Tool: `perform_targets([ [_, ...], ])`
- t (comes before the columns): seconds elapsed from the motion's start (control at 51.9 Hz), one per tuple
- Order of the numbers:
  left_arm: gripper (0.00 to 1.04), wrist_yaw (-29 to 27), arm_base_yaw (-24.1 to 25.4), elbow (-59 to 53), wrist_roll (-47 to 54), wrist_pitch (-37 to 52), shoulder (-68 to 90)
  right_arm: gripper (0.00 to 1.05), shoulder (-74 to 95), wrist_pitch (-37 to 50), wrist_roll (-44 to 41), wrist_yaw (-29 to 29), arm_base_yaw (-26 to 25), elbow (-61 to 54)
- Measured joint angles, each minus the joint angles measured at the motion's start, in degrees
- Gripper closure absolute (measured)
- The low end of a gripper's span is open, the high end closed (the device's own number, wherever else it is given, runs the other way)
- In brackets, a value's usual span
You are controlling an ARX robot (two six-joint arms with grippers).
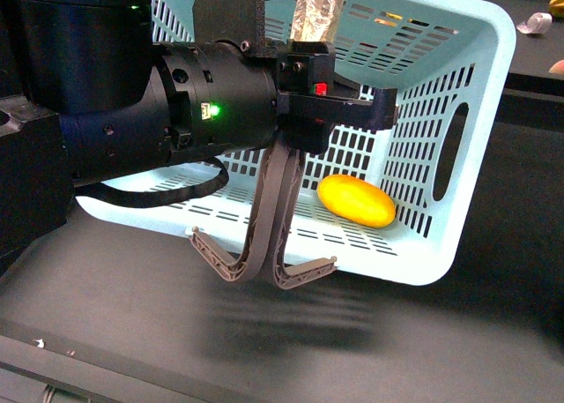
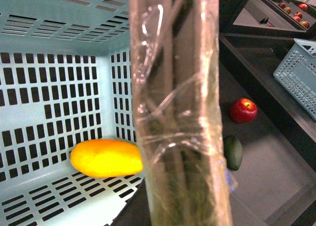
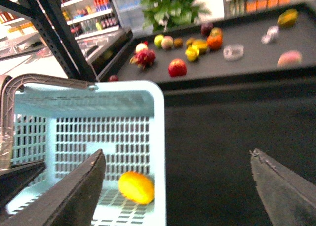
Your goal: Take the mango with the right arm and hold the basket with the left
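Observation:
The pale turquoise basket (image 1: 476, 85) is tipped with its open side toward me, and the yellow-orange mango (image 1: 357, 200) lies inside on its slotted wall. My left gripper (image 1: 306, 81) is shut on the basket's handles. The taped handle (image 2: 180, 112) fills the left wrist view, with the mango (image 2: 106, 158) beside it. Two grey-brown handles (image 1: 264, 240) curve down below the gripper. My right gripper (image 3: 177, 186) is open and holds nothing. It hangs back from the basket rim (image 3: 157, 122), with the mango (image 3: 136, 186) near its left finger (image 3: 74, 196).
A red apple (image 2: 243, 110) and a dark green fruit (image 2: 232, 152) lie on the black table beside the basket. A second slotted basket (image 2: 298, 70) stands further off. Several fruits (image 3: 177, 67) sit on a black shelf behind. Dark tabletop (image 1: 132, 324) stretches in front.

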Motion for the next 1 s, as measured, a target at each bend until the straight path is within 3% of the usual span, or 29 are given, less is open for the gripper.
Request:
perform_targets([
  [0.039,0.96,0.04,0.0,0.0,0.04,0.0,0.0,0.27,-0.98,4.46,-5.46,-0.04,-1.07,-1.81],
  [0.135,0.96,0.04,0.0,0.0,0.04,0.0,0.0,0.43,-3.39,4.94,-10.69,-0.09,-1.6,-2.86],
  [0.27,0.96,0.04,-0.02,0.0,0.04,0.0,0.0,0.68,-6.47,2.86,-13.42,-0.24,-1.66,-4.07],
  [0.308,0.96,0.04,-0.02,0.0,0.04,0.0,0.0,0.8,-8.07,1.66,-13.86,-0.24,-1.66,-4.55],
  [0.463,0.96,0.07,-0.02,0.0,0.04,0.0,0.0,1.03,-10.6,1.44,-14.27,-0.24,-1.66,-6.03],
  [1.003,0.96,0.07,-0.02,0.0,0.02,0.0,0.0,1.03,-20.31,-7.52,-14.47,-0.28,-1.66,-6.71],
])
